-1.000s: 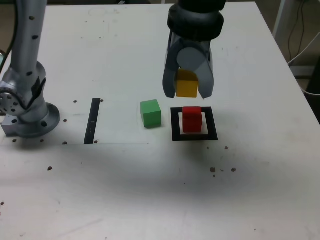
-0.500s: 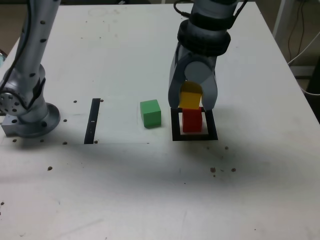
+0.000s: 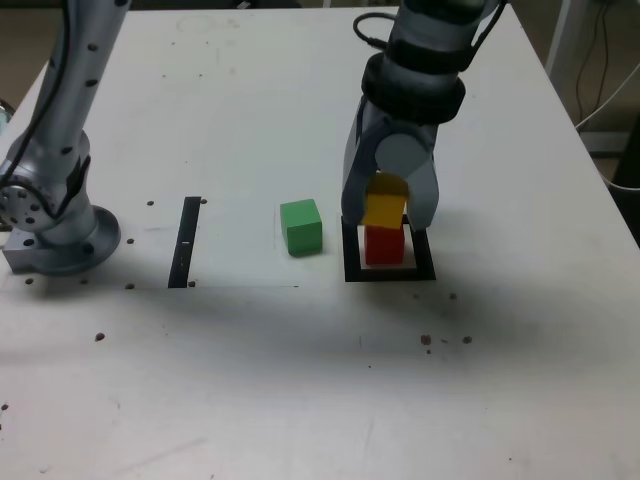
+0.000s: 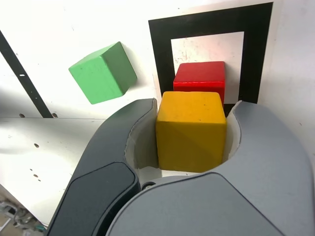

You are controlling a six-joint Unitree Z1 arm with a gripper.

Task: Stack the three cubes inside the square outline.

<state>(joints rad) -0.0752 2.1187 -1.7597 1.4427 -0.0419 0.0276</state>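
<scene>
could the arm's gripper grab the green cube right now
Probably not: the gripper is already closed on the yellow cube and would need to release it first. Otherwise the green cube looks reachable, with nothing standing against it.

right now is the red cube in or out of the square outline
In: the red cube sits on the white centre of the outline, with black tape visible around it in both views.

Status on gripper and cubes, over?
Gripper shut on yellow cube. Red cube inside square outline. Green cube outside, beside outline. Nothing seen blocking.
</scene>
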